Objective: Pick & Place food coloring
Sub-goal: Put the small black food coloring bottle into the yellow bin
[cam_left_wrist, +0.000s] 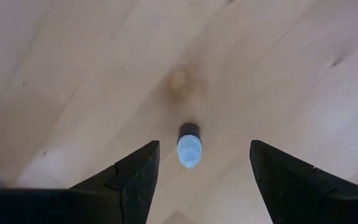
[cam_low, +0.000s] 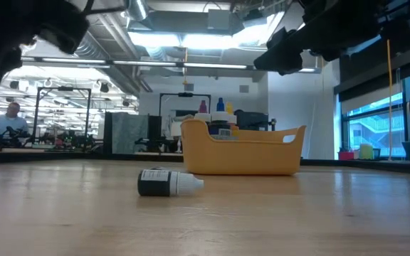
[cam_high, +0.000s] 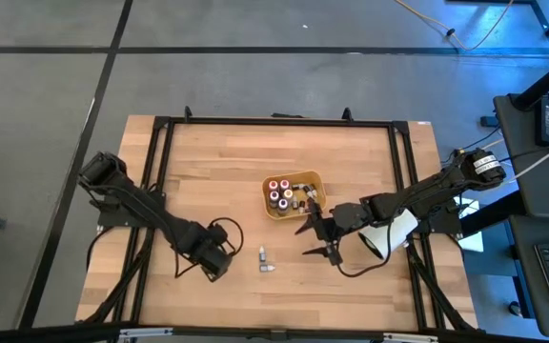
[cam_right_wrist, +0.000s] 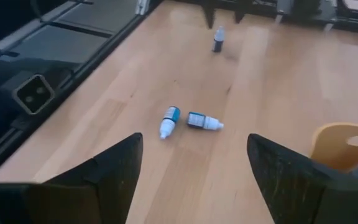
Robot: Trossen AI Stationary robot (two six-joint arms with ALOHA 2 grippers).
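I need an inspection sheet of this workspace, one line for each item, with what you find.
Surface: wooden table, bare wood around the items.
Job's things: two food coloring bottles lying and one standing on the table; more bottles standing in the orange tray.
Clutter: white cylinder under the right arm.
End effectors: left end effector open above a standing bottle; right end effector open beside the tray, empty.
Cables: black cable looped at the left arm.
Surroundings: workshop room, a person far behind.

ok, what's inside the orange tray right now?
The orange tray holds several upright food coloring bottles with mixed cap colours. The right gripper partly covers its near edge, so an exact count isn't possible.
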